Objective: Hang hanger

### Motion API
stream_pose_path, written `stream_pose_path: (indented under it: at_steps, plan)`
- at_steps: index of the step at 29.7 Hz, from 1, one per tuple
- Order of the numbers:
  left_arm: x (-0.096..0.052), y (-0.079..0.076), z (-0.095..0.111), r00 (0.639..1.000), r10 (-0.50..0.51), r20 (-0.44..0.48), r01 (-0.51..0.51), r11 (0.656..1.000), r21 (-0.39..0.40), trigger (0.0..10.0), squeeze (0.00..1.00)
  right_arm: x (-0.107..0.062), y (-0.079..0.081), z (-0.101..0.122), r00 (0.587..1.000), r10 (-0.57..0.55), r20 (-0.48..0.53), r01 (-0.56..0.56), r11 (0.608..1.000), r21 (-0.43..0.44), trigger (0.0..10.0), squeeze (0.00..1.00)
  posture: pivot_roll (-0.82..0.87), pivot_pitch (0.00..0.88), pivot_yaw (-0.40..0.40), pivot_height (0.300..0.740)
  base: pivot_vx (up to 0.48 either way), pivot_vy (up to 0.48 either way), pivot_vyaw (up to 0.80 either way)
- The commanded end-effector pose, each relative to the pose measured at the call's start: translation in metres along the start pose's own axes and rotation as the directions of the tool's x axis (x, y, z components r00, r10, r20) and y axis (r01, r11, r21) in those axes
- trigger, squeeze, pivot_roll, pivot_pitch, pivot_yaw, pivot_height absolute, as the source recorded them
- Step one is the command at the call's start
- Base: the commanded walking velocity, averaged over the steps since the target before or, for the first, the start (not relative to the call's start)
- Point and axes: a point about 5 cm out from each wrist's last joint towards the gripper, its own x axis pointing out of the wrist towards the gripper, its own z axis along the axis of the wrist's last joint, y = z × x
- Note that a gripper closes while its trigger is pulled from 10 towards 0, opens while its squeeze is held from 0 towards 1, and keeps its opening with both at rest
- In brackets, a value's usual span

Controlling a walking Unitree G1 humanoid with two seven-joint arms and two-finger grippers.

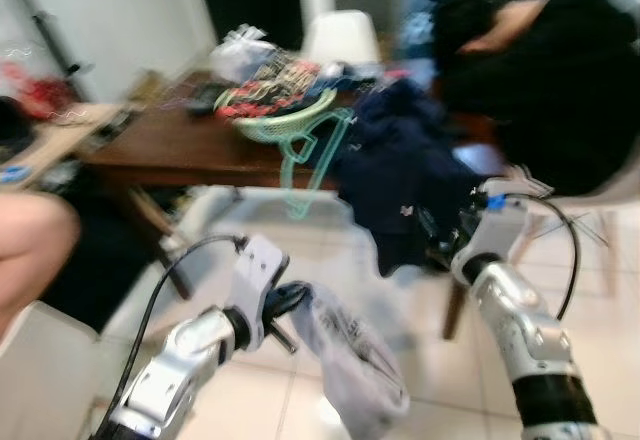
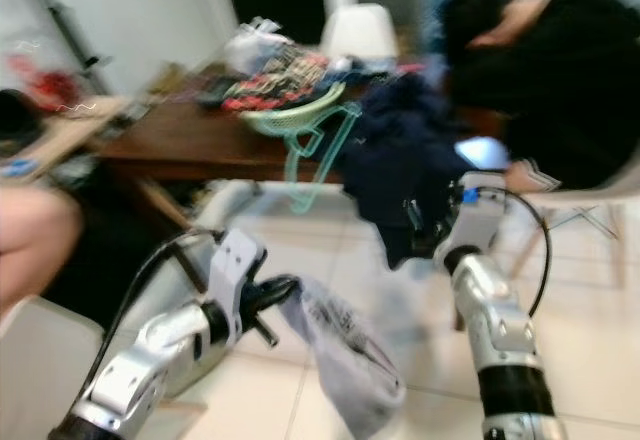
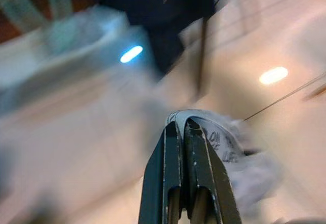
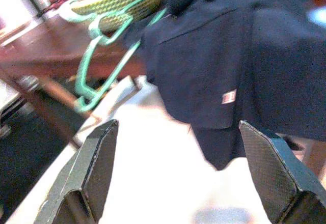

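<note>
Left wrist view has the left gripper point(image 3: 181, 127) nearest, its two black fingers point(image 3: 165, 158) pressed together and clenched on a fold of pale grey printed cloth point(image 3: 224, 142), which in the left eye view hangs as a limp grey bundle point(image 1: 345, 355) from that gripper over the light tiled floor point(image 1: 420, 360). To the robot's right and a little farther on, the right gripper point(image 4: 178, 168) is raised with its fingers spread wide and nothing between them; it faces a dark navy garment point(image 4: 229, 61) bearing a small white tag point(image 4: 228, 97). That garment point(image 1: 400, 180) is draped over the edge of a brown wooden table point(image 1: 180, 145) and hangs toward the floor. Just beside it, on the robot's left, a mint-green plastic hanger point(image 1: 305, 165) dangles off the table's front edge, its hook caught at the rim of a pale green basket point(image 1: 275, 125) heaped with plaid and red clothes. At the left edge of the picture a person's bare knee point(image 1: 30, 245) comes in. Beyond the table stands a white chair point(image 1: 340, 35), and to the right a person in black clothes point(image 1: 540, 70) sits bent forward. Both eye views are blurred.
</note>
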Motion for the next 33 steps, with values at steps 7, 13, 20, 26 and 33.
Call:
stream_pose_path:
  at_steps: [7,13,20,26,33]
  plan:
    - [-0.017,0.059,-0.028,0.905,0.415,-0.091,-0.424,0.896,-0.132,10.0,0.0,-0.007,-0.012,-0.026,0.998,-0.034,-0.045,0.032,0.998,-0.044,10.0,0.0,0.0,0.01,0.063,0.74,0.0,0.0,0.8]
    - [-0.014,0.07,-0.026,0.875,0.481,-0.058,-0.483,0.857,-0.178,10.0,0.0,-0.007,-0.01,-0.035,0.999,-0.026,-0.048,0.025,0.999,-0.024,10.0,0.0,0.01,0.005,0.054,0.74,0.0,0.0,0.8]
    - [-0.006,0.08,-0.023,0.859,0.509,-0.042,-0.506,0.836,-0.215,10.0,0.0,-0.003,-0.009,-0.036,0.999,-0.005,-0.045,0.003,1.0,-0.03,10.0,0.0,0.01,0.002,0.051,0.74,0.0,0.0,0.8]
    - [0.009,0.088,-0.014,0.852,0.522,-0.028,-0.514,0.827,-0.227,10.0,0.0,-0.001,-0.008,-0.039,0.999,-0.004,-0.047,0.002,0.999,-0.04,10.0,0.0,0.0,0.0,0.053,0.74,0.0,0.0,0.8]
    - [0.015,0.091,-0.011,0.854,0.519,-0.025,-0.508,0.823,-0.254,10.0,0.0,0.0,-0.015,-0.04,0.997,-0.054,-0.048,0.054,0.999,0.001,10.0,0.0,-0.01,0.0,0.062,0.74,0.0,0.0,0.34]
